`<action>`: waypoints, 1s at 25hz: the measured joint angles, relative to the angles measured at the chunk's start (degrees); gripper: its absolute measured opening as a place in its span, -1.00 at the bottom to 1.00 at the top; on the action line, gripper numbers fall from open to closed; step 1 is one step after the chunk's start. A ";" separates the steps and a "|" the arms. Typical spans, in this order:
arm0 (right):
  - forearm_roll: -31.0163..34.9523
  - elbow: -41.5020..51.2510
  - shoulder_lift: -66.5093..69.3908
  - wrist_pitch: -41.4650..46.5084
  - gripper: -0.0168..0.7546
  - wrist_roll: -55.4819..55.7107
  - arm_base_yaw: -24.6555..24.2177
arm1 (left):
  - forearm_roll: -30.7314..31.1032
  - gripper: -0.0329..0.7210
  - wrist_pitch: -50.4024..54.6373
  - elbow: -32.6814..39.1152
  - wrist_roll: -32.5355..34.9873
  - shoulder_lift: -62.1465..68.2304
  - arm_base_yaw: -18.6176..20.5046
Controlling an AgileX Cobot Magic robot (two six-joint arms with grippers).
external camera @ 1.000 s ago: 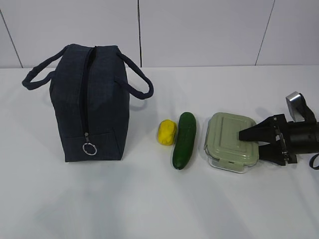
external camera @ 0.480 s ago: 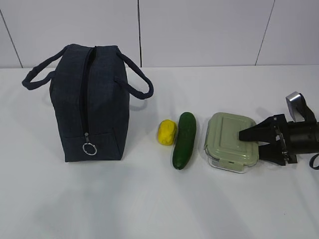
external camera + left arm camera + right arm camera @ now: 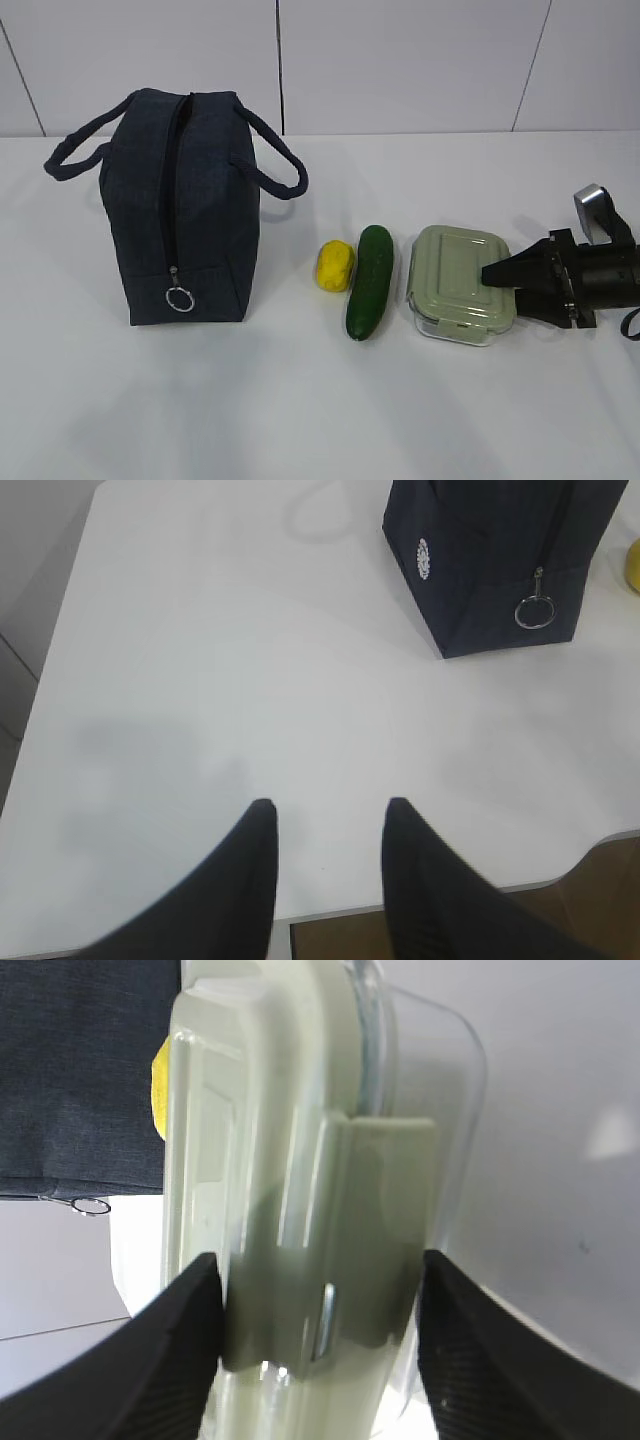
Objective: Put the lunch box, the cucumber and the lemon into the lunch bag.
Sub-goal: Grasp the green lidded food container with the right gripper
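Two end effectors here: the right end effector (image 3: 503, 284) is pinching the lunch box (image 3: 461, 283) by its right end, one finger on the sage lid, one underneath. Left of the box lies the cucumber (image 3: 369, 281), then the lemon (image 3: 335, 265), then the upright lunch bag (image 3: 183, 205). The left end effector (image 3: 325, 825) hovers half-spread over bare worktop (image 3: 250, 680), holding nothing.

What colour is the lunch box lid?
Pale sage green, on a clear base; the lunch box lid shows best in the exterior view.

The lunch box (image 3: 300, 1210) hides most of the lemon (image 3: 158, 1085) in the right wrist view.
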 joint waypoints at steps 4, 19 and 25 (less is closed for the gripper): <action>0.00 0.00 0.00 0.00 0.20 0.00 0.00 | 0.00 -0.28 0.00 0.00 0.00 0.00 0.00; 0.00 0.00 0.00 0.00 0.19 0.00 0.00 | 0.00 -0.28 0.00 0.00 0.00 0.00 0.00; 0.00 0.00 0.00 0.00 0.19 0.00 0.00 | 0.00 -0.28 0.00 0.00 0.00 0.00 0.00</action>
